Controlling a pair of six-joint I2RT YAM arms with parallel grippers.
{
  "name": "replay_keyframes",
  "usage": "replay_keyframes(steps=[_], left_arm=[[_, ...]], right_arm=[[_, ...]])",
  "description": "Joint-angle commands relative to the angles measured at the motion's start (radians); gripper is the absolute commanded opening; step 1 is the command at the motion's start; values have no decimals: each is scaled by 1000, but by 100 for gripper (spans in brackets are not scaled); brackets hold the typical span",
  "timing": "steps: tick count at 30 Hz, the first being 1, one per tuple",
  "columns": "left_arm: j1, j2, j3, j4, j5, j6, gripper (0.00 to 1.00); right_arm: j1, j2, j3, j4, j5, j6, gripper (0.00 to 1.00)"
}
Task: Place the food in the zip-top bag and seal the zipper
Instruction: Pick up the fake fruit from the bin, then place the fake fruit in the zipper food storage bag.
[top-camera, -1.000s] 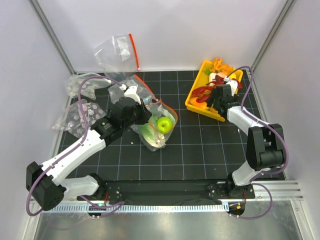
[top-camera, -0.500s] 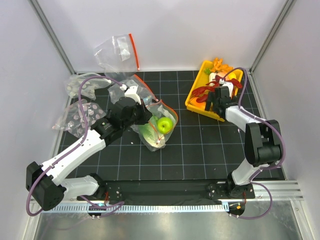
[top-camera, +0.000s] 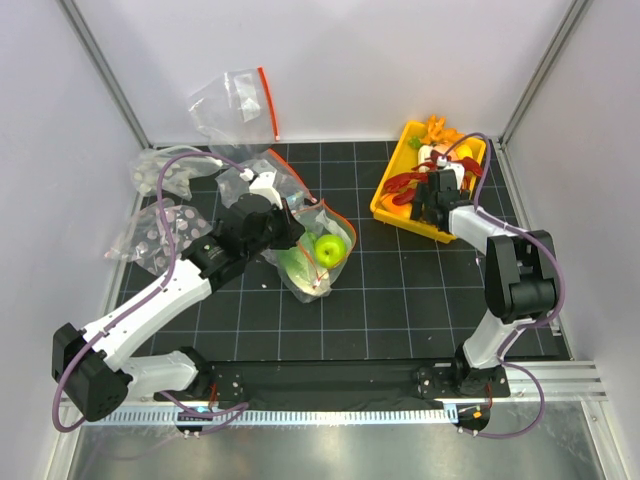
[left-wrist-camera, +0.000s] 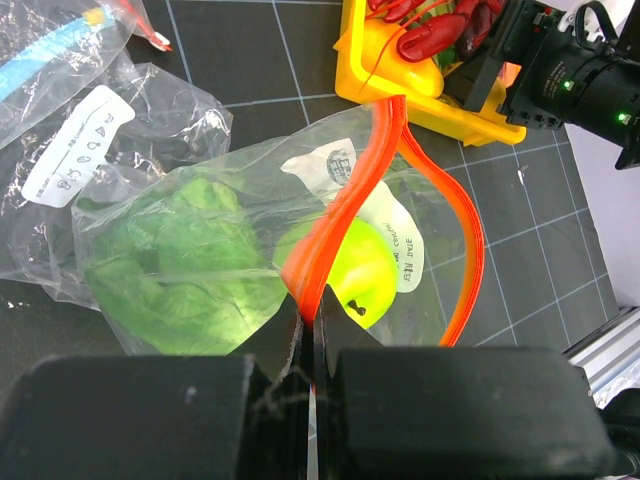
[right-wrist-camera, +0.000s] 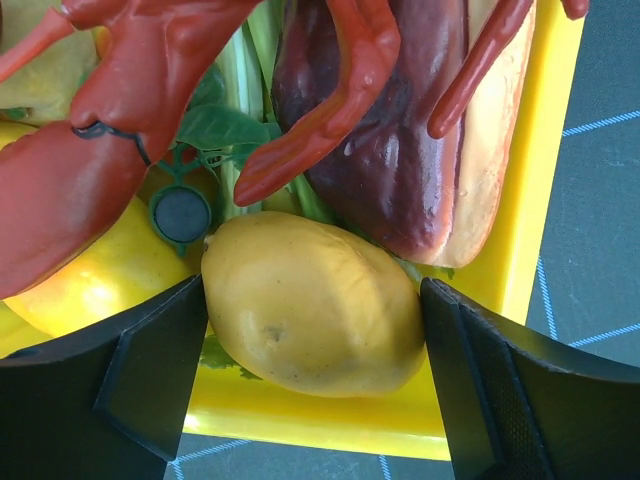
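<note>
- The table (top-camera: 400, 300) carries the same layout as a second ago. The bag, the tray and the dotted pouches (top-camera: 160, 225) have not shifted.
- The right arm is the only mover. Its elbow has drawn in toward the yellow tray (top-camera: 395, 212), and the right pincer (top-camera: 432, 200) has crept slightly deeper among the toys.
- The left arm has held its pose, so the zip-top bag (left-wrist-camera: 200, 200) stays left of the table's middle with its mouth propped open toward the tray.
- The lettuce (left-wrist-camera: 180, 260) and the round green fruit (left-wrist-camera: 355, 270) already lie inside the bag. By my reading, one food is left to fetch and sealing has not begun.
- The yellow-orange piece (right-wrist-camera: 310, 320) is still in the tray. The right pincer's fingers are spread wide, one on each side of it, and grip nothing.
- The left pincer (left-wrist-camera: 312, 300) is fully closed, pinching the zipper (left-wrist-camera: 350, 190) at the near lip.
- Whether the right fingers touch the piece cannot be told.
- The red lobster (right-wrist-camera: 90, 150) lies just above the piece, and how far it rests on it is unclear.
- From above, the pincer covers the piece.
- The left fingertips are mostly lost behind their own housing.
</note>
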Motion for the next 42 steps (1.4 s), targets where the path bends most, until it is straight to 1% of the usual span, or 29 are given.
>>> replay_keyframes(steps=[1,6,10,15,19,20,24,26,27,31,35,37,40,42], left_arm=[[5,-8,4,49,4,-2,0],[5,-3,5,51,5,-2,0],[5,-5,5,52,11,-5,0],[5,-2,5,52,16,-6,0],[5,4,8,52,16,-8,0],[6,3,8,54,25,-9,0],[6,4,-1,72,73,-31,0],[5,9,-2,75,77,-35,0],[5,14,-1,74,77,-35,0],[5,18,1,74,77,-37,0],[19,32,2,74,100,-41,0],[40,37,1,77,148,-51,0],[60,43,-5,84,179,-69,0],[69,37,-12,91,197,-78,0]], right_arm=[[-1,-59,-7,37,-13,20,77],[4,-247,-80,80,-28,45,75],[34,-350,-97,80,-62,49,70],[83,-464,-108,76,-111,65,66],[178,-549,-108,77,-163,71,63],[222,-573,-111,81,-177,72,63],[319,-663,-130,127,-281,79,61],[349,-711,-140,139,-342,72,59],[371,-725,-162,205,-385,68,59],[424,-735,-189,285,-539,51,58],[507,-683,-165,294,-614,-18,55],[552,-648,-151,291,-622,-43,54],[588,-599,-127,270,-628,-86,55],[619,-578,-111,258,-599,-101,55]])
